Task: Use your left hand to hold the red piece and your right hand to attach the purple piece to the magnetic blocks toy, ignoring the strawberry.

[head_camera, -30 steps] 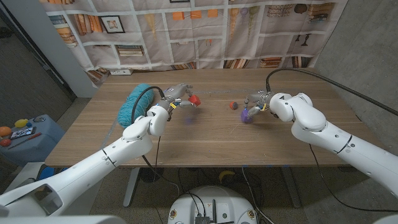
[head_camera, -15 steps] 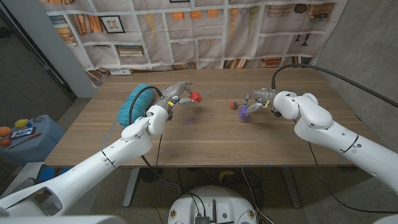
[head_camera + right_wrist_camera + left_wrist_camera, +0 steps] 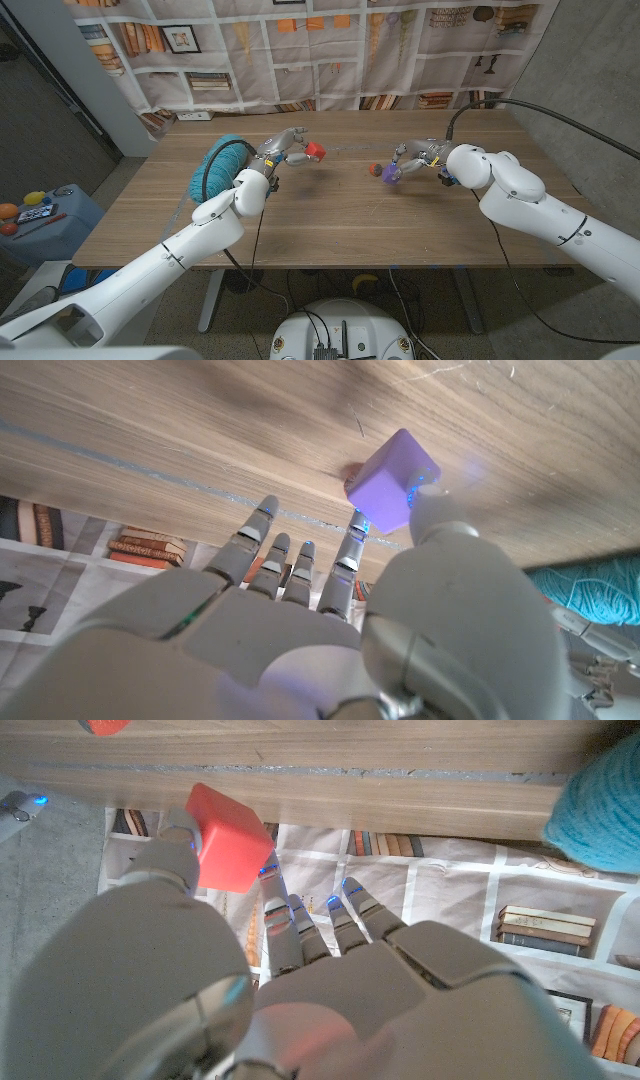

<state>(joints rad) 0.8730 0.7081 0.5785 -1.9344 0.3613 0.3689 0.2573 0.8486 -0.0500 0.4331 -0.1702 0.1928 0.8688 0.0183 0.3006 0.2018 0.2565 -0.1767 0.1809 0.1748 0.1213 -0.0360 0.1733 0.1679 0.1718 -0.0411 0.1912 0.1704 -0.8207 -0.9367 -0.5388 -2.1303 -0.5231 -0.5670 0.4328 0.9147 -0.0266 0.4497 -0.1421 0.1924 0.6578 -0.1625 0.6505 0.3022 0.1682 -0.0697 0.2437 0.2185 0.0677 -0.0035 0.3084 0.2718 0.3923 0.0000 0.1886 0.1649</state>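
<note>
Wooden table [image 3: 330,215], bookshelf-print backdrop behind. Left hand [image 3: 282,152] pinching red piece [image 3: 315,151] between thumb and a finger, lifted off the table, other fingers loosely spread. Right hand [image 3: 418,160] pinching purple piece [image 3: 391,172] the same way — strawberry [image 3: 375,169] just beside it, to be ignored. Purple lies well apart from red, toward robot's right; joining probably means closing that gap leftward. Teal yarn [image 3: 212,166] beside left forearm.

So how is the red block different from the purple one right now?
The red block is pinched by the left robot hand, on the side with the teal yarn; the purple block is pinched by the right robot hand, close to the strawberry. Both are small cubes held above the table, well apart and not yet joined.
</note>
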